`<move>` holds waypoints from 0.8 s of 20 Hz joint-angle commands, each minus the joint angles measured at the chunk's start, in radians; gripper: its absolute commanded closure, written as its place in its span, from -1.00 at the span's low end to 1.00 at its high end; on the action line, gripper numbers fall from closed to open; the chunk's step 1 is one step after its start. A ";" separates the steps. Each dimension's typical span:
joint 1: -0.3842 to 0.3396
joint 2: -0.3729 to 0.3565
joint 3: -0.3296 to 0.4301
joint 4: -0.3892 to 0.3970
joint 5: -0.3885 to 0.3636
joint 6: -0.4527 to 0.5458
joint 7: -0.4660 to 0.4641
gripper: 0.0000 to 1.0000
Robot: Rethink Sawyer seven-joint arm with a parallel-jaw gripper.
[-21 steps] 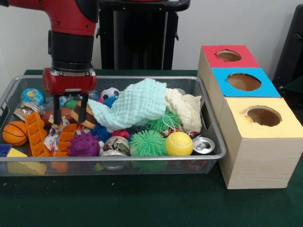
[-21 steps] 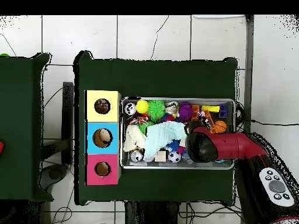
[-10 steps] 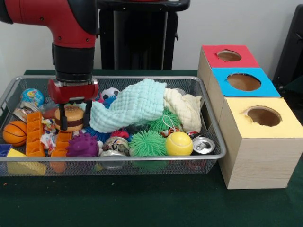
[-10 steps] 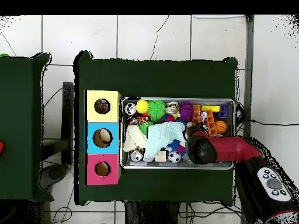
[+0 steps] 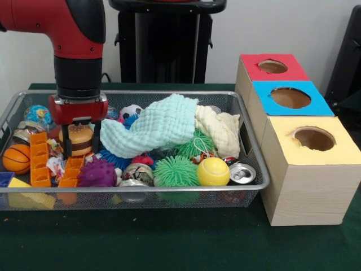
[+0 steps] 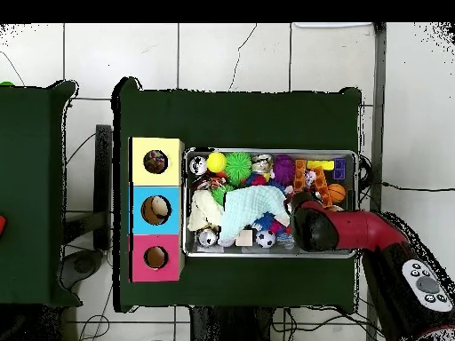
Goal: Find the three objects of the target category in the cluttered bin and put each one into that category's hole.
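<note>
Wire-mesh bin: holds the clutter, so the arm works from above. Three hole boxes, red, blue, yellow, stand well to the picture-right of the gripper, outside the bin. Mint cloth: draped just beside the gripper, hiding what lies beneath. Toy burger: between the open fingers, still resting among the orange blocks; likely a target item. Purple spiky ball: just below and in front.
</note>
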 commanded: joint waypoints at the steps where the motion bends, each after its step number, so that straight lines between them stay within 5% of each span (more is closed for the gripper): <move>1: -0.053 0.044 0.085 0.036 -0.063 0.134 -0.161 -1.00; 16: -0.017 -0.043 0.156 -0.008 0.014 0.341 -0.186 -1.00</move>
